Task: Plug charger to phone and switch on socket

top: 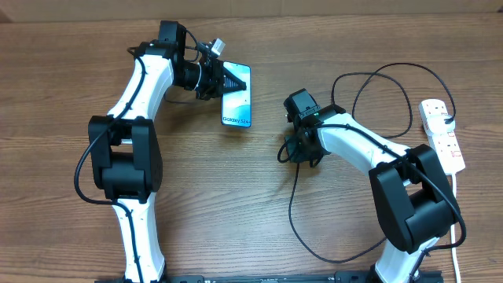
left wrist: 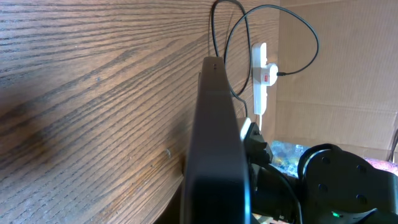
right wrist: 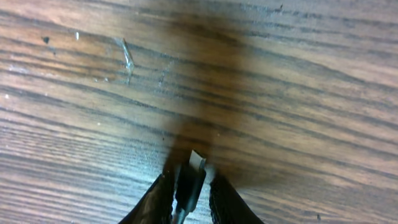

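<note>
The work surface is a wood-grain table [top: 236, 204] with a brown cardboard wall [left wrist: 348, 74] behind it. The right gripper [top: 293, 149] has its fingers part open around the plug tip of the charger [right wrist: 190, 174], and the tip projects just above the boards. From this gripper the phone [top: 236, 98] lies toward the robot's left and farther from the bases, with bare table between them. The phone's long axis runs roughly away from the bases, and the lettered short edge is the nearer one. The left gripper [top: 222, 79] appears to pinch the phone's far end (screen lit). The socket [top: 444, 135] lies well apart at the far right, nearer the right arm. Not determinable: the phone's charge port, the state of the socket's switches, and the left fingers in the wrist view, where the phone shows edge-on and dark.
</note>
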`<state>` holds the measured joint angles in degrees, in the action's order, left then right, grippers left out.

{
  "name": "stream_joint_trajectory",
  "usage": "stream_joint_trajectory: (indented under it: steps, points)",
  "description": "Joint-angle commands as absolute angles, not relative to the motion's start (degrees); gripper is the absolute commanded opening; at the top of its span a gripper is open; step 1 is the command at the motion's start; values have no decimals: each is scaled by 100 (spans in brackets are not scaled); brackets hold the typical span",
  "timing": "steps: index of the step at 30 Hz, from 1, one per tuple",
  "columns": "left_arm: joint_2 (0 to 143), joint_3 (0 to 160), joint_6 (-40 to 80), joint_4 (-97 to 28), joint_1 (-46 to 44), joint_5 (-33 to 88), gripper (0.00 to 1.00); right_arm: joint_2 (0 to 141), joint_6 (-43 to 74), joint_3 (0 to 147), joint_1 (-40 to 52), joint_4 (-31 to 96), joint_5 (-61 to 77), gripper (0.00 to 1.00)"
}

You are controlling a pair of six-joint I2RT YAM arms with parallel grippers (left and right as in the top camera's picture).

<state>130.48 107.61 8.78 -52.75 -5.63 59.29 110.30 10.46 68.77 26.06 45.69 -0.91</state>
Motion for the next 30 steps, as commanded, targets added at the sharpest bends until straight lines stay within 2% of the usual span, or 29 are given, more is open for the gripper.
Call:
stream_joint_trajectory:
  steps: [1,9,14,23,24,27,30]
  points:
    - [12956,10798,766,-5269,-591,6090,4,11146,1063,6681,2630,4659,10,20]
    - [12956,10798,766,-5269,-591,6093,4,11146,1063,6681,2630,4694,16,20]
    - [12956,10798,766,-5269,-591,6090,4,11148,1063,6681,2630,4681,30,9]
    - [12956,10798,766,-5269,-591,6090,4,11146,1059,6681,2630,4567,32,8]
    - [12956,10798,766,-5269,-591,6090,4,11146,1059,6681,2630,4552,30,9]
    - [12956,10798,766,-5269,-591,6090,4,11146,1059,6681,2630,4550,30,30]
    - [12956,10798,766,-5269,-591,6090,4,11146,1059,6681,2630,4545,27,36]
